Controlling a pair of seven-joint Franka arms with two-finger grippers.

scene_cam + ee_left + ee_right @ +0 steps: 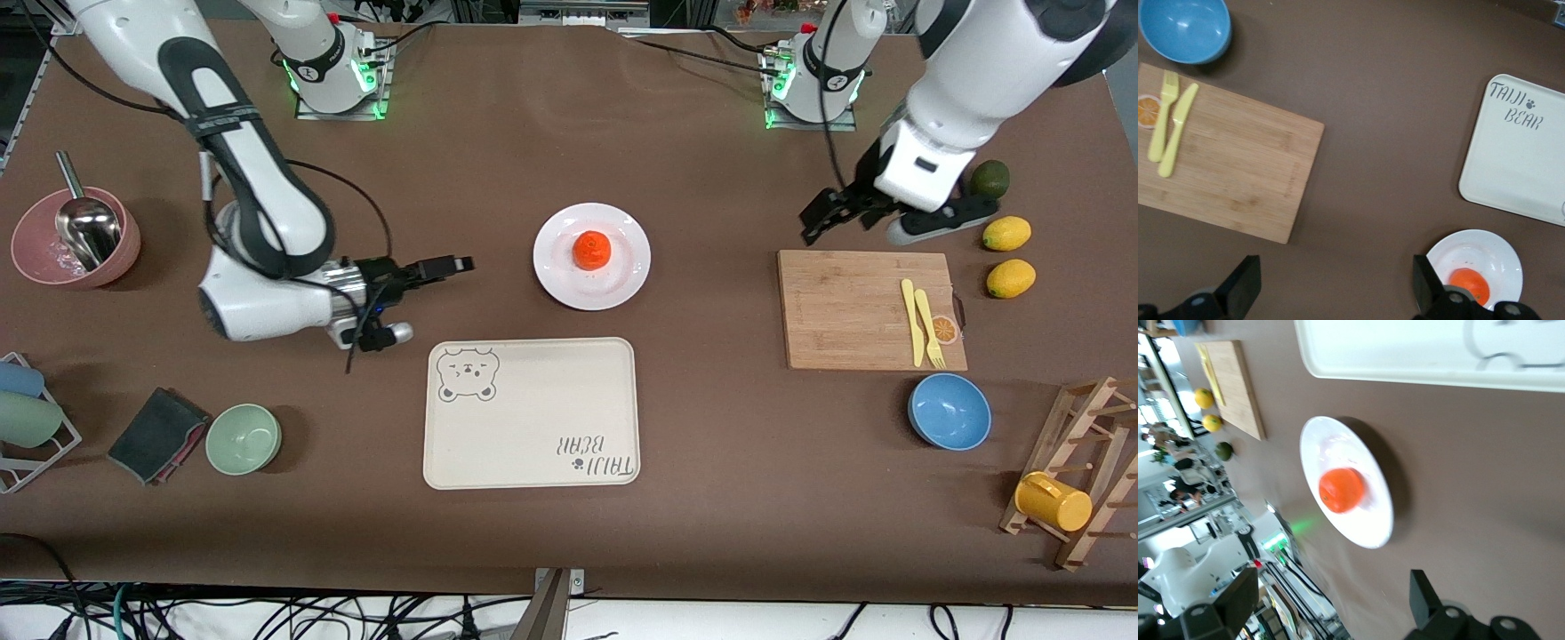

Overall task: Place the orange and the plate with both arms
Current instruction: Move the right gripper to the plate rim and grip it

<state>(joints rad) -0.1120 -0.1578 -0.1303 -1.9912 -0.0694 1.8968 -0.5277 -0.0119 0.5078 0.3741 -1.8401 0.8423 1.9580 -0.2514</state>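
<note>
The orange (591, 250) sits in the middle of the white plate (622, 277), at the table's centre. My right gripper (455, 264) is open and empty. It hangs well above bare table beside the plate, toward the right arm's end, and points at the plate. The right wrist view shows the orange (1341, 490) on the plate (1361, 528) ahead of the open gripper (1331, 595). My left gripper (815, 222) is open and empty over bare table, by a corner of the cutting board. The left wrist view shows the open gripper (1335, 283), the plate (1501, 252) and the orange (1469, 284).
A cream bear-print tray (533, 413) lies nearer the camera than the plate. A wooden cutting board (845, 307) holds a yellow knife and fork. A blue bowl (949, 411), two lemons (1006, 233) and a dark green fruit (989, 179) are near it. A green bowl (243, 437) and a pink bowl (36, 258) sit at the right arm's end.
</note>
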